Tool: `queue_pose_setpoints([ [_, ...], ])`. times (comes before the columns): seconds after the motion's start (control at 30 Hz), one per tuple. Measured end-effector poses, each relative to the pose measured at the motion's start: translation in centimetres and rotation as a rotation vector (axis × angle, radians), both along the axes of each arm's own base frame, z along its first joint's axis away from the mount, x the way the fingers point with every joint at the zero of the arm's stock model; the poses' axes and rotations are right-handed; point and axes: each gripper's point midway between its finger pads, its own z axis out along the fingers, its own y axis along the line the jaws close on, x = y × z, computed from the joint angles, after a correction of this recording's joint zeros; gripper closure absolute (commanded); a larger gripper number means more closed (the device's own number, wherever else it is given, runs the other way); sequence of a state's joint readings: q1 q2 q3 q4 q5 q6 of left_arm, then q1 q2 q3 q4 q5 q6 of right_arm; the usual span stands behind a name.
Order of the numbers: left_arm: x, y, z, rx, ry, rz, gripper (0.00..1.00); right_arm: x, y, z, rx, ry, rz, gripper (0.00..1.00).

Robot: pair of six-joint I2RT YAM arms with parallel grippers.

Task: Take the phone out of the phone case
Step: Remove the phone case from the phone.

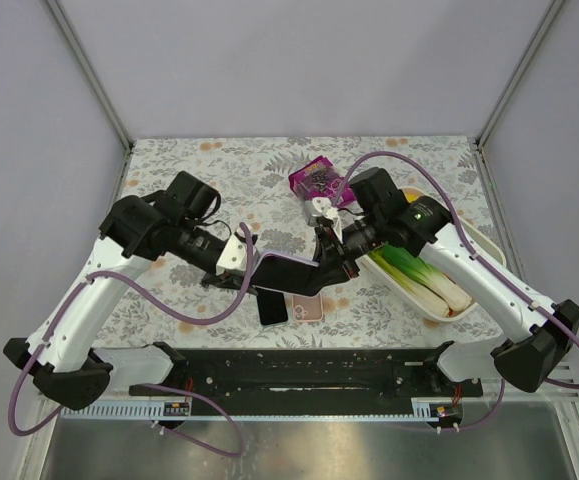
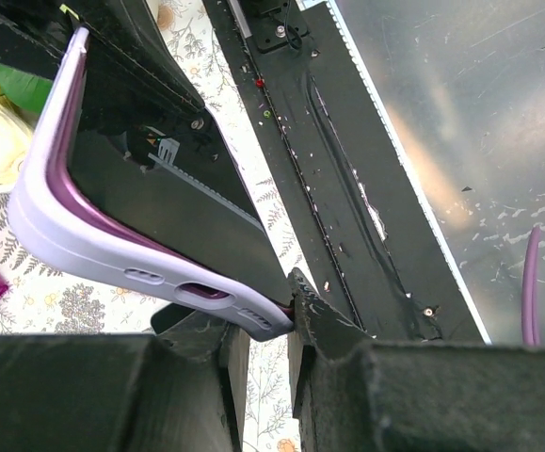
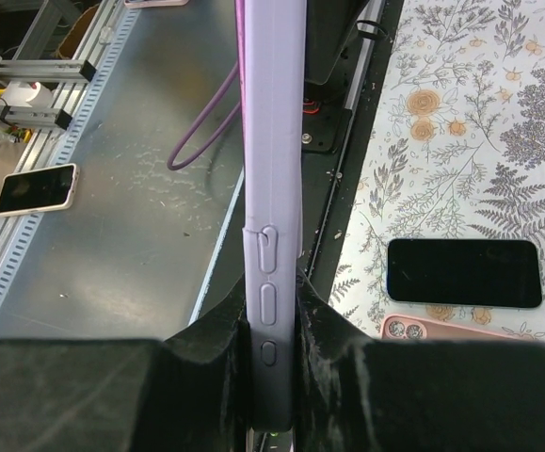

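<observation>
A phone in a lavender phone case (image 1: 287, 270) hangs above the table between my two arms. In the left wrist view the phone's black screen (image 2: 159, 198) sits inside the case (image 2: 93, 250), whose magenta lining shows along the rim. My left gripper (image 2: 272, 325) pinches the case's near corner, one finger (image 2: 324, 325) against the corner lip and the other below it. My right gripper (image 3: 272, 330) is shut across the case's button side (image 3: 272, 188), a finger on each face. In the top view my left gripper (image 1: 252, 262) and right gripper (image 1: 331, 262) hold opposite ends.
A bare black phone (image 1: 273, 308) and a pink case (image 1: 307, 308) lie on the floral cloth just below the held case. A purple packet (image 1: 316, 178) sits farther back. A white tray (image 1: 484, 238) with leeks is at the right. A black rail (image 1: 299, 370) runs along the near edge.
</observation>
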State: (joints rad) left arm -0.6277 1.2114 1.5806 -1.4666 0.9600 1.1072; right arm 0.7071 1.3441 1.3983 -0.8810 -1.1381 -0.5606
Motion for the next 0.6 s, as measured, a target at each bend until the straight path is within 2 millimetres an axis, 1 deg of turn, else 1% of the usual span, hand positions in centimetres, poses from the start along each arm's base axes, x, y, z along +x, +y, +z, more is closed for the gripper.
queue_pose_setpoints([
  [0.27,-0.4,0.0,0.0,-0.001,-0.004,-0.024,1.0,-0.5,0.1,0.0,-0.001,0.025,0.013,1.0],
  [0.47,-1.6,-0.1,0.0,0.012,0.008,-0.076,1.0,-1.7,0.1,-0.1,-0.003,0.088,0.049,1.0],
  [0.6,-2.0,-0.2,0.0,0.016,0.014,-0.093,1.0,-2.3,0.0,0.0,0.0,0.114,0.068,1.0],
])
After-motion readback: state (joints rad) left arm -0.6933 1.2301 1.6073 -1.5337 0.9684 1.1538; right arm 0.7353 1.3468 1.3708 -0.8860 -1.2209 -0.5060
